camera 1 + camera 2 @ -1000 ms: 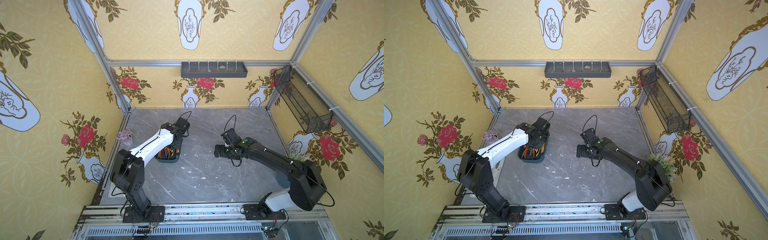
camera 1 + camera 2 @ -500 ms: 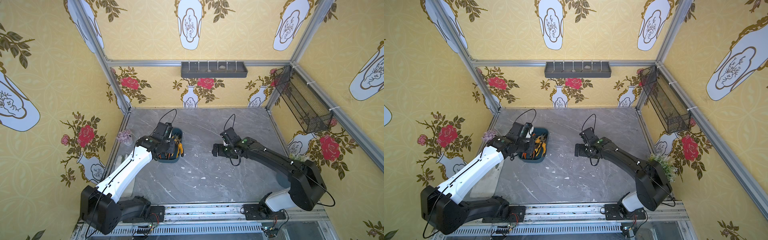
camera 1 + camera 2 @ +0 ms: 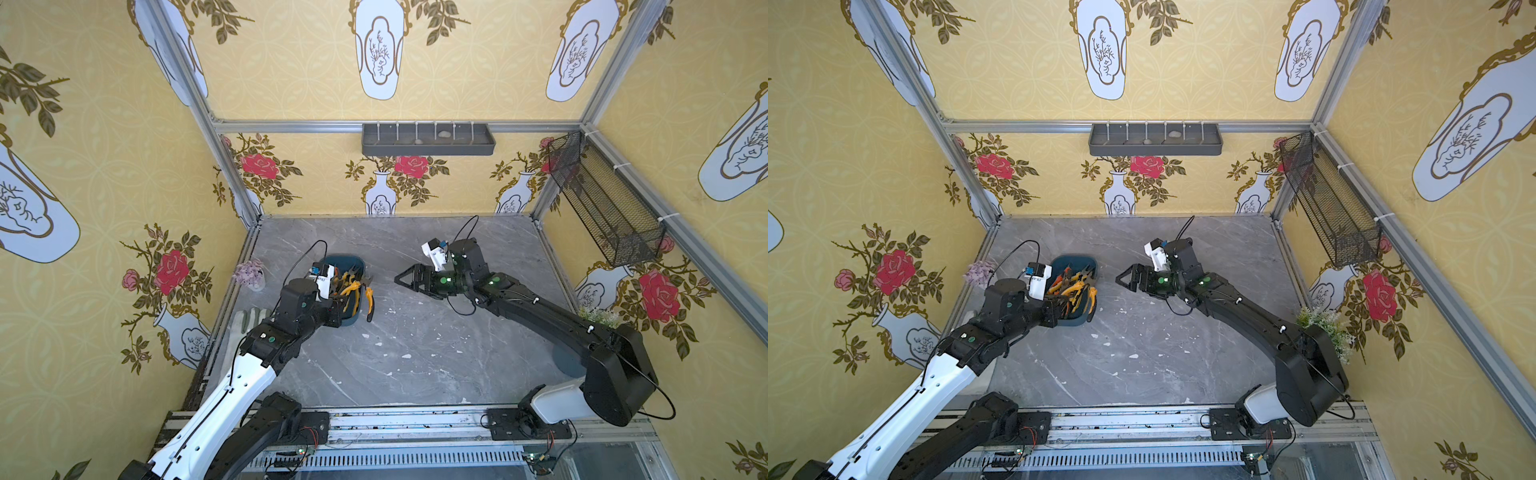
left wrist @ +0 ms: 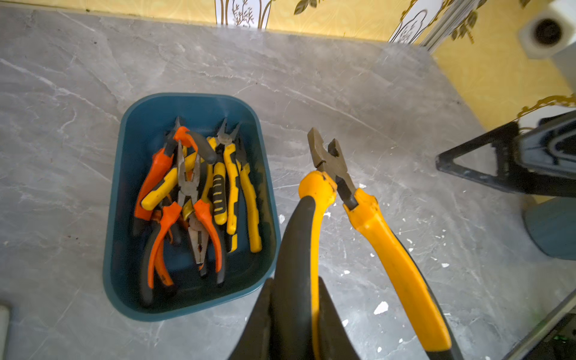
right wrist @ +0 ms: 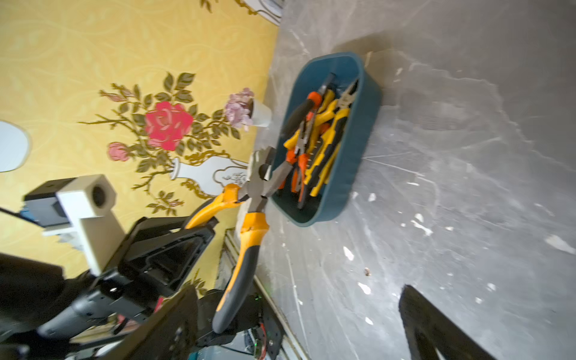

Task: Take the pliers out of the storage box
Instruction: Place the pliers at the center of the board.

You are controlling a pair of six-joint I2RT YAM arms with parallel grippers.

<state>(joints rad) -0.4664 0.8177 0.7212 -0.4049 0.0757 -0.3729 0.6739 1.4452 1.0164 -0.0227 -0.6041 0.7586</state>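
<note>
1. Teal plastic, that box: it sits on the grey marble table, left of centre in both top views, near a small flower pot on its left.
2. Pliers lie heaped inside it, orange and yellow handles crossing each other. I cannot count them for sure.
3. The left gripper is clenched on one handle of a yellow pair, which is held up in the air, clear of the heap. In both top views that pair shows over the box's right rim.
4. The pair's other handle hangs free and splayed out, and its dark metal nose gapes open.
5. The right gripper hangs released at mid frame, to the right of the box, with its jaws spread wide and nothing between them. Its tips point toward the box and stay apart from it.
6. A pale glove lies at the table's left edge, below the pot in the frame and partly under the left arm.
7. A grey tray hangs on the back wall, upper centre. A black mesh basket hangs on the right wall.
</note>
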